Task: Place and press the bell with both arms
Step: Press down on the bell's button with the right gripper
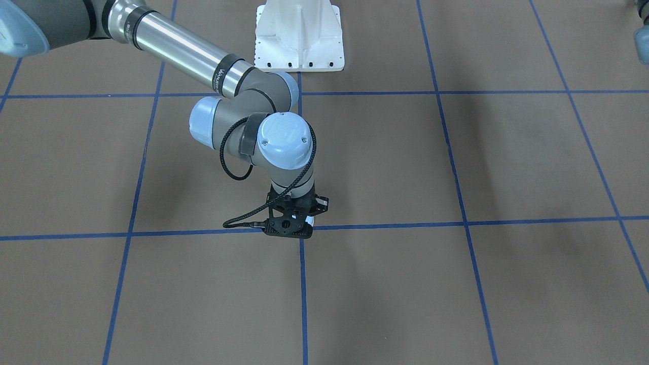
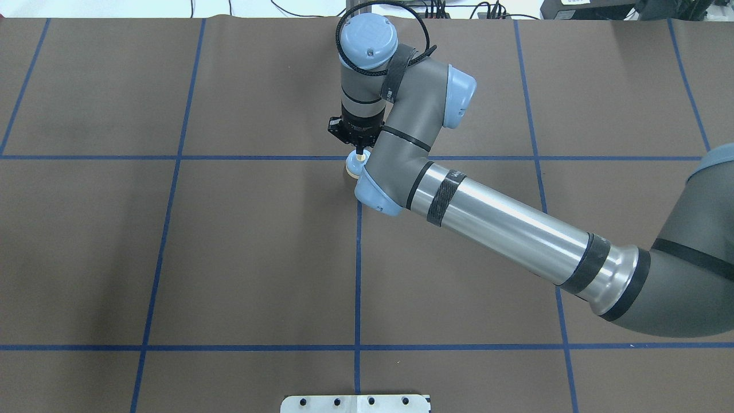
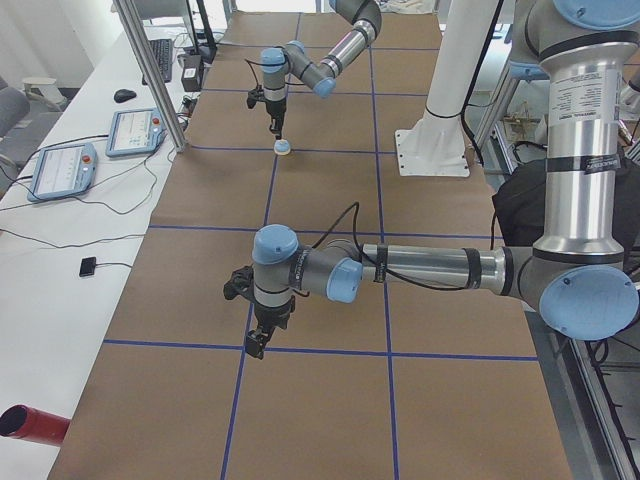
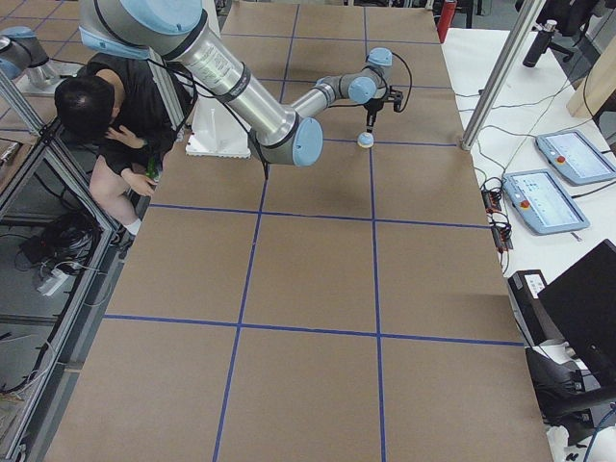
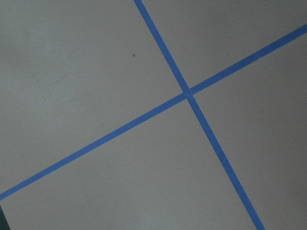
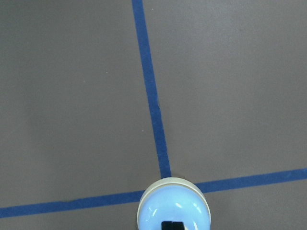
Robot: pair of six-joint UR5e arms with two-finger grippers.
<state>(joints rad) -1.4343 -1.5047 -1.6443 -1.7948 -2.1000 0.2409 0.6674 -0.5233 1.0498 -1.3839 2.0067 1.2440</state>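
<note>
The light blue bell (image 2: 352, 167) with its cream rim stands at a blue tape crossing on the brown table (image 2: 229, 241). It also shows in the right wrist view (image 6: 165, 208) and both side views (image 3: 283, 148) (image 4: 366, 141). My right gripper (image 2: 359, 152) points straight down over it, fingers fully shut. Its black tips (image 6: 172, 225) show at the dome's centre. From the front, the gripper body (image 1: 291, 223) hides most of the bell (image 1: 310, 221). My left gripper (image 3: 258, 345) hangs over another tape crossing, far from the bell; I cannot tell whether it is open.
The white pedestal base (image 1: 299, 35) stands at the robot's side of the table. A side bench holds tablets (image 3: 60, 170) and a red cylinder (image 3: 30, 425), behind a metal post (image 3: 150, 70). A seated person (image 4: 106, 125) is beside the table.
</note>
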